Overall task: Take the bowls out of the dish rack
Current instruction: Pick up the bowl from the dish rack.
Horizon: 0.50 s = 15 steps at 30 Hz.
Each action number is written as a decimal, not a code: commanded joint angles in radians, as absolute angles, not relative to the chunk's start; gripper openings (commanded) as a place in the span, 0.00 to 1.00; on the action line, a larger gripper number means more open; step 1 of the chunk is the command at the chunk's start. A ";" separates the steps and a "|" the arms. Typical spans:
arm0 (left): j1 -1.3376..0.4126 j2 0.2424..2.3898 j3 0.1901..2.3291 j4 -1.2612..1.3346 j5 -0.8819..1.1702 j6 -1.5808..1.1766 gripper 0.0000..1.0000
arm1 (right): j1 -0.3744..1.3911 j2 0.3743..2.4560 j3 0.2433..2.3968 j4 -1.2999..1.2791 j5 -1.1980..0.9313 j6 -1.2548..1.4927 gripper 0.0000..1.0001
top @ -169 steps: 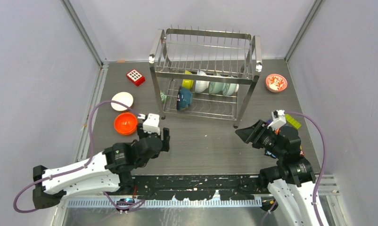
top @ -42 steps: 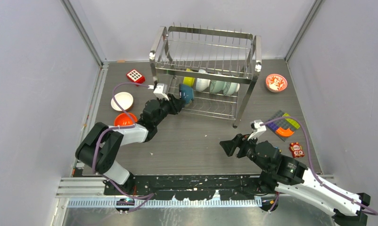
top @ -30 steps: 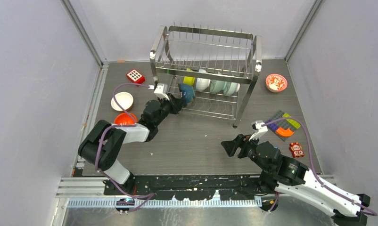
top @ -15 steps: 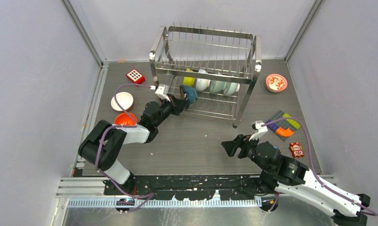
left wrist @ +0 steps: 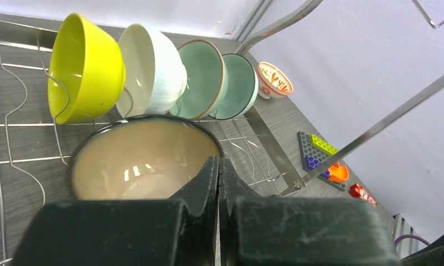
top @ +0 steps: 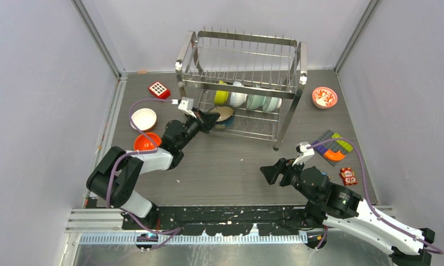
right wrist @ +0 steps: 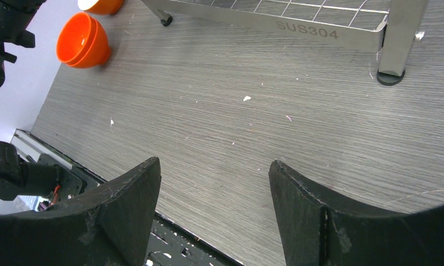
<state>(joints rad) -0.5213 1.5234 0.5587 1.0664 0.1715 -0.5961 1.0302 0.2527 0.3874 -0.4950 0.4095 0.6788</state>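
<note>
The steel dish rack (top: pixel 242 55) stands at the back of the table. On its lower tier a dark bowl with a beige inside (top: pixel 225 114) (left wrist: pixel 137 160) lies mouth up. My left gripper (top: pixel 211 117) (left wrist: pixel 218 160) sits right at that bowl's near rim, jaws pressed together with nothing between them. Behind it, on edge, stand a lime-yellow bowl (left wrist: pixel 84 69), a white bowl (left wrist: pixel 153 69) and two pale teal bowls (left wrist: pixel 200 77). My right gripper (top: pixel 270 173) (right wrist: pixel 214 172) hangs open over bare table. An orange bowl (top: pixel 146 141) and a white bowl (top: pixel 143 118) rest left of the rack.
A red-and-white patterned bowl (top: pixel 324 97) sits right of the rack. A red block with white dots (top: pixel 159 88) lies at the back left. A plate of toy bricks (top: pixel 333 145) and a small red toy (top: pixel 349 175) lie at the right. The rack's leg (right wrist: pixel 390 75) stands ahead of my right gripper.
The dark bowl has tipped from standing on edge to lying mouth up, showing its beige inside. My left gripper's jaws have closed fully. The right arm has moved lower and its gripper has opened wider.
</note>
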 commanded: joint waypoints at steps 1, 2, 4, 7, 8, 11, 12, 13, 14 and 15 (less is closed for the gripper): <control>-0.521 1.486 0.554 1.142 0.189 -0.595 0.00 | 1.035 0.241 0.421 -0.470 0.427 0.670 0.75; -0.522 1.487 0.552 1.140 0.190 -0.594 0.00 | 1.034 0.240 0.420 -0.472 0.428 0.670 0.75; -0.522 1.487 0.548 1.134 0.187 -0.595 0.00 | 1.034 0.240 0.420 -0.473 0.427 0.672 0.75; -0.521 1.480 0.542 1.123 0.186 -0.594 0.00 | 1.034 0.237 0.420 -0.476 0.428 0.673 0.75; -0.521 1.476 0.540 1.119 0.184 -0.593 0.00 | 1.035 0.236 0.420 -0.476 0.429 0.673 0.75; -0.521 1.454 0.539 1.081 0.177 -0.581 0.00 | 1.035 0.232 0.420 -0.477 0.431 0.672 0.75; -0.523 1.444 0.541 1.062 0.173 -0.576 0.00 | 1.035 0.231 0.421 -0.478 0.432 0.672 0.75; -0.524 1.433 0.541 1.045 0.168 -0.573 0.00 | 1.034 0.231 0.422 -0.479 0.433 0.672 0.75; -0.526 1.422 0.542 1.022 0.163 -0.571 0.03 | 1.035 0.231 0.422 -0.478 0.433 0.672 0.75; -0.531 1.407 0.544 0.998 0.155 -0.565 0.09 | 1.035 0.231 0.422 -0.477 0.433 0.672 0.75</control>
